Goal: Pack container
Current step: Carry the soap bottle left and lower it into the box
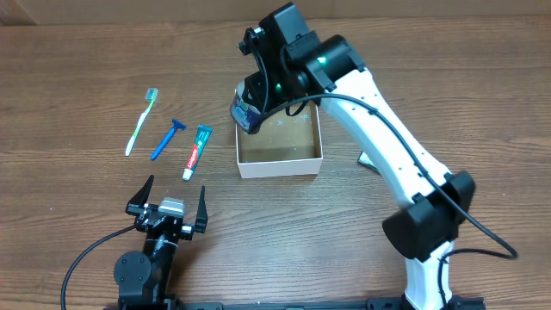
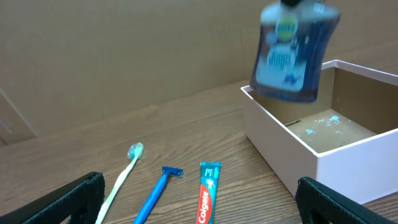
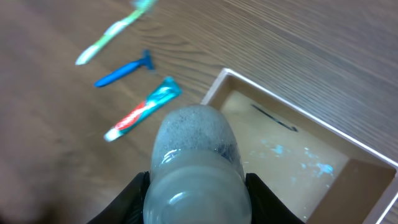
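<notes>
Bottle (image 3: 196, 155) is sitting closest to the lens, filling the right wrist view. It is small and rounded, with bluish liquid and foam showing through. The label is too blurred to read. Right tool (image 3: 196, 202) is clamping it from both sides, with the fingers (image 3: 134, 196) closed down to the bottle's width. The bottle is hanging in the air roughly upright, clear of everything below.

Rest, big to small:

- Desk (image 1: 86, 60): brown wood grain, carrying everything else.
- Right arm (image 1: 387, 138): white links, reaching from the near right side across to the middle of the desk.
- Left arm (image 1: 142, 267): sitting low at the near edge. Left tool (image 1: 176, 185) is standing wide open, gripping nothing and pointing toward the loose items.
- Container (image 1: 280, 164): square, lidless, with white walls and a brown floor carrying pale blue specks and a dark mark. It is sitting mid-desk. The bottle is hovering over its far-left corner, partly outside the rim and not touching the walls.
- Toothbrush (image 1: 140, 122): green and white, lying farthest left in a row of three, well apart from the container.
- Toothpaste tube (image 1: 197, 151): red and teal, lying nearest the container but not touching it.
- Razor (image 1: 167, 139): blue, lying between the toothbrush and the tube.

All three are lying flat, roughly parallel, slanting the same way, with gaps between them.
</notes>
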You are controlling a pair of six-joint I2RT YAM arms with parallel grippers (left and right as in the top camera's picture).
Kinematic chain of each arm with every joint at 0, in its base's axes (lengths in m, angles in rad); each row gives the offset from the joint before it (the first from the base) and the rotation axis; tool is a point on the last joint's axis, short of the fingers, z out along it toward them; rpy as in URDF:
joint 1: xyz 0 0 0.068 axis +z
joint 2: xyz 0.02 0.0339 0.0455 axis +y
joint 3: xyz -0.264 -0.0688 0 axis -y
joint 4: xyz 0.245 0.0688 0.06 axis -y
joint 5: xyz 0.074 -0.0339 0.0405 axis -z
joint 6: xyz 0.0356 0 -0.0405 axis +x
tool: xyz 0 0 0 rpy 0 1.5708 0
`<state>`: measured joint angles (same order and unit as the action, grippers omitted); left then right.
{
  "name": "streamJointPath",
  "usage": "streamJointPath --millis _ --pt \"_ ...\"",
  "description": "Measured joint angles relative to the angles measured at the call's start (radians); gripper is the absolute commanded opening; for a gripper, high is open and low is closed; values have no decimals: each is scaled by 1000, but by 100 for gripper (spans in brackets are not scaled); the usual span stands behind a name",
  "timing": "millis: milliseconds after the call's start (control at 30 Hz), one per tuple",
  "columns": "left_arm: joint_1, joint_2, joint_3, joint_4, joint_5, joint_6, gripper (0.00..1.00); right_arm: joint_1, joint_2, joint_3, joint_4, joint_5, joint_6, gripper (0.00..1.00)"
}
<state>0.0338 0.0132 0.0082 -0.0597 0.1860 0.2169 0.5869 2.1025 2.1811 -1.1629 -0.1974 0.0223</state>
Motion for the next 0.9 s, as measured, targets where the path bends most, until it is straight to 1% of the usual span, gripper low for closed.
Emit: streamJointPath --millis 200,467,900 --pt "0 0 0 0 0 0 100 0 63 0 21 116 108 18" --pt "0 0 0 0 0 0 100 0 72 0 31 177 206 18" --pt "0 0 0 0 0 0 100 12 123 -4 79 198 258 18"
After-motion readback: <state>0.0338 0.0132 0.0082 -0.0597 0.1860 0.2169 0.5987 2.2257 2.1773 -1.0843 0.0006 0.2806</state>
